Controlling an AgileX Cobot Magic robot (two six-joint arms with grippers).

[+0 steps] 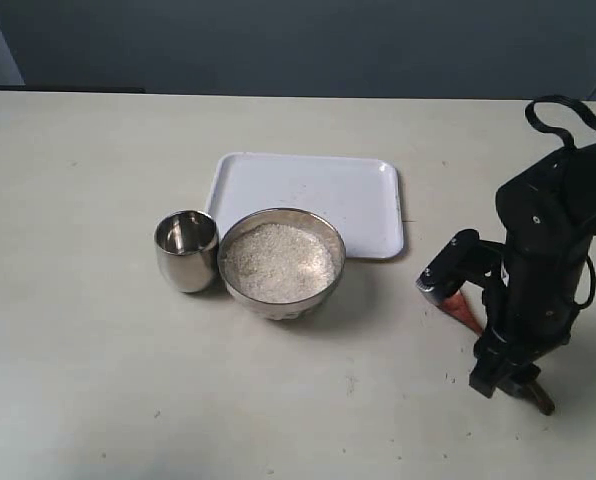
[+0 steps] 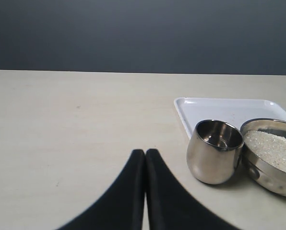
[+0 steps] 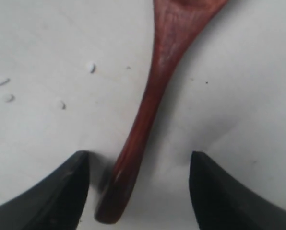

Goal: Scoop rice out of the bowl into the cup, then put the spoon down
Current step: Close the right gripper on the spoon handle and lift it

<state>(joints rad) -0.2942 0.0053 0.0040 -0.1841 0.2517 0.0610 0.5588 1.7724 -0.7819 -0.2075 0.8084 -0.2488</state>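
Note:
The patterned metal bowl [image 1: 278, 306] stands mid-table, filled with white rice [image 1: 278, 262]. Touching its left side is the steel cup [image 1: 186, 252]; no rice shows inside it. At the right, the reddish-brown wooden spoon [image 1: 465, 310] lies flat on the table. My right gripper [image 1: 506, 385] points down over its handle. In the right wrist view the spoon [image 3: 152, 96] lies between the fingers of the open right gripper [image 3: 139, 155], closer to one finger, touching neither. My left gripper [image 2: 145, 152] is shut on nothing, short of the cup [image 2: 214, 153] and the bowl [image 2: 270, 171].
A white rectangular tray [image 1: 308, 185] lies just behind the bowl and cup. A few loose rice grains [image 3: 90, 67] are scattered on the table beside the spoon. The left arm does not show in the exterior view.

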